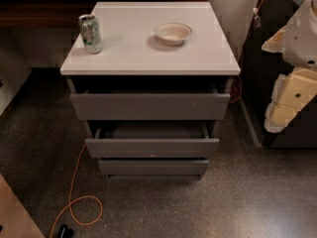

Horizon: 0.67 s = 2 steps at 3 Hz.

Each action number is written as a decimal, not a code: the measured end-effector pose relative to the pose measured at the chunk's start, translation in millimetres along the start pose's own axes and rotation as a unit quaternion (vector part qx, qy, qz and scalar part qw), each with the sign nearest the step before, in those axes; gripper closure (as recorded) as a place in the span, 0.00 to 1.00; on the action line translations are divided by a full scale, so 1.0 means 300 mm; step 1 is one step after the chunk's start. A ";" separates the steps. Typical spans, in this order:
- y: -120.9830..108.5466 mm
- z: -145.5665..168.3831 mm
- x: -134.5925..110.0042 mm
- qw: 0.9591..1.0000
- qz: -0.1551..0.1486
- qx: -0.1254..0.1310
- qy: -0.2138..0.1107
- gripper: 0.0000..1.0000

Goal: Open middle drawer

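Orange cable (pixel 74 202) on floor; middle drawer (pixel 151 147) sits open below tabletop (pixel 148 53) front edge, long axis left-right; end effector (pixel 296 86) off right edge, grip state unclear.

The middle drawer (pixel 151 147) is a wide, shallow grey drawer with a plain matte front and no handle. It sits at mid-height in the cabinet (pixel 74 86), below the taller-fronted top drawer (pixel 148 106) and above the narrower bottom drawer front (pixel 153 167). It stands partly open, pulled toward the near side, so its front is nearer than the bottom front below it. Behind the front, a strip of its grey tray interior shows, shadowed by the top drawer, with both side walls visible at the left and right ends. The front looks level and square to the cabinet. The pincer (pixel 292 90) is at the right edge of the view, well apart from the drawer.
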<state>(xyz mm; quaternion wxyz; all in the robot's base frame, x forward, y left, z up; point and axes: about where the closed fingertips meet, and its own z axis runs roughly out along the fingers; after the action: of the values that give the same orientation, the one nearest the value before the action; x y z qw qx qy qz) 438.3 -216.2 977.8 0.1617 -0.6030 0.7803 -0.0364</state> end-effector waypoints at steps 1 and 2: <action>-0.001 -0.001 -0.001 1.000 0.000 0.002 -0.001 0.00; -0.021 0.042 0.004 0.999 0.012 0.004 -0.032 0.00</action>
<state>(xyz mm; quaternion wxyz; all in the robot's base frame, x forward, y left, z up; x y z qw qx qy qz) 447.7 -217.2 967.2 0.1897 -0.5936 0.7819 -0.0180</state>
